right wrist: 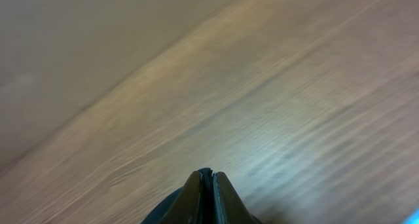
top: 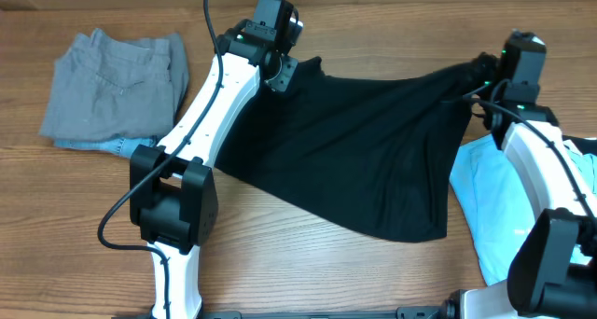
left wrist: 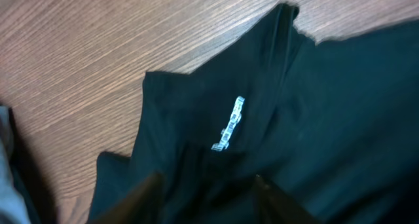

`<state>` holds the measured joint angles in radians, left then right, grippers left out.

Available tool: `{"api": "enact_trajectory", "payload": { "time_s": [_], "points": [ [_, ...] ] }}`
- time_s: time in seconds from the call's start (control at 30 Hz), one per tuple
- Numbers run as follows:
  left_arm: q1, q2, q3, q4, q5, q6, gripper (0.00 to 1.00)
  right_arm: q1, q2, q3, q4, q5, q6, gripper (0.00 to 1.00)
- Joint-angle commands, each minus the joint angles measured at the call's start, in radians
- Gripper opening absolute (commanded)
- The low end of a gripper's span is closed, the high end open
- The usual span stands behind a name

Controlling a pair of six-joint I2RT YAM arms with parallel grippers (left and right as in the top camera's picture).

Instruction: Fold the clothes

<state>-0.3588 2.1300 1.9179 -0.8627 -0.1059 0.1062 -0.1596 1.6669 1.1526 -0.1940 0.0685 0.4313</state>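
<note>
Wood-grain table (top: 308, 263), black shirt (top: 354, 160) spread across the middle of it.

Left arm: base on the near side, left of the shirt. Its white link runs diagonally up to the shirt's far-left corner, wrist tipped down. The left gripper (top: 280, 76) sits right at that corner.

Right arm: base to the near right of the shirt, link reaching up to the shirt's far-right corner. The right gripper (top: 487, 76) is at that corner, and the cloth is drawn to a point there.

Left of the shirt and well apart from it is a folded grey garment (top: 112, 90). Right of the shirt, a light-blue tee (top: 490, 198) lies partly under the right arm.

Left wrist view only: the shirt's collar area with a small white label (left wrist: 230, 124). Both fingers (left wrist: 147, 191) stand apart at the bottom of the view, so that gripper is open, with black cloth between them. Can't tell if they touch it.

Right wrist view only: fingertips pressed together, gripper closed, blurred table beyond and a sliver of dark cloth between the fingertips. The grip on the shirt corner itself reads from overhead too.
</note>
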Motion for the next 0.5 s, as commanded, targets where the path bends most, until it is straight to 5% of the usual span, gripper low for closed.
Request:
{"api": "enact_trajectory", "payload": {
  "time_s": [0.0, 0.07, 0.17, 0.2, 0.3, 0.47],
  "points": [
    [0.019, -0.023, 0.002, 0.003, 0.017, -0.008, 0.61, -0.080, 0.005, 0.014, -0.035, 0.037, 0.014, 0.07],
    [0.026, -0.023, 0.001, 0.022, 0.064, -0.009, 0.66, -0.108, 0.005, 0.014, -0.071, -0.034, 0.014, 0.12],
    [0.032, -0.018, -0.013, 0.090, 0.140, -0.010, 0.77, -0.133, 0.005, 0.014, -0.132, -0.145, 0.006, 0.72],
    [0.032, -0.015, -0.016, 0.103, 0.155, -0.010, 0.79, -0.133, 0.005, 0.014, -0.147, -0.163, 0.006, 0.78],
    [0.032, 0.021, -0.018, 0.130, 0.207, -0.035, 0.81, -0.132, 0.005, 0.014, -0.233, -0.235, 0.006, 0.87],
    [0.031, 0.113, -0.018, 0.186, 0.252, -0.035, 0.76, -0.130, 0.005, 0.014, -0.406, -0.416, 0.006, 0.86]
  ]
}}
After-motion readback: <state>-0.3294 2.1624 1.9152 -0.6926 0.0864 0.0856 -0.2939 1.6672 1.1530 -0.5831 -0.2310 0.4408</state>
